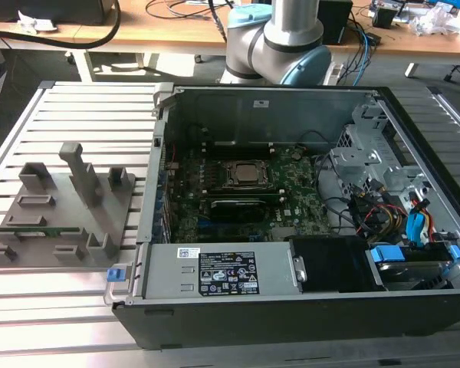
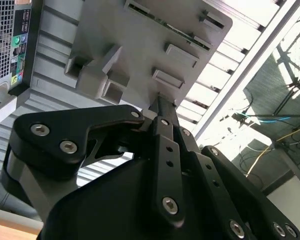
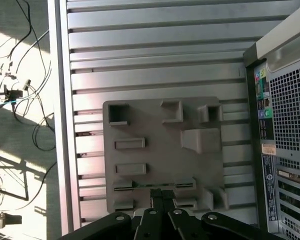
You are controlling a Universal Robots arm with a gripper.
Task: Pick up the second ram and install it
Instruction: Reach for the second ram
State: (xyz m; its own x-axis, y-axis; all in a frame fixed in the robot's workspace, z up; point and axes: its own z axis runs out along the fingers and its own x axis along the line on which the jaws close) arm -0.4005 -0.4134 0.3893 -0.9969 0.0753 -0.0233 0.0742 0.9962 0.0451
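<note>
One green stick, the second ram (image 1: 32, 229), lies seated in a slot of the grey holding tray (image 1: 69, 222), and in the first wrist view you can see it edge-on (image 3: 135, 186) right beyond the tips of your gripper (image 3: 162, 194). It sits well below the gripper, not in it. In both wrist views the black fingers are drawn together into a narrow point (image 2: 160, 102), with nothing visible between them.

The tray (image 3: 160, 145) rests on the slatted metal surface (image 1: 77, 107), directly under the gripper. Its other pockets and pegs look bare from here.

Off to one side of the gripper stands the open computer case (image 1: 291, 268), its rear panel (image 3: 285, 125) edging into the first wrist view. Inside it the green motherboard (image 1: 291, 199) lies exposed. Whether the memory slots beside the processor socket already carry a stick cannot be told from these views.

As a judgement, the task is at its very start. The gripper is lined up over the ram, but the pick has not been made. The carry to the case and the seating in the board are both undone.
</note>
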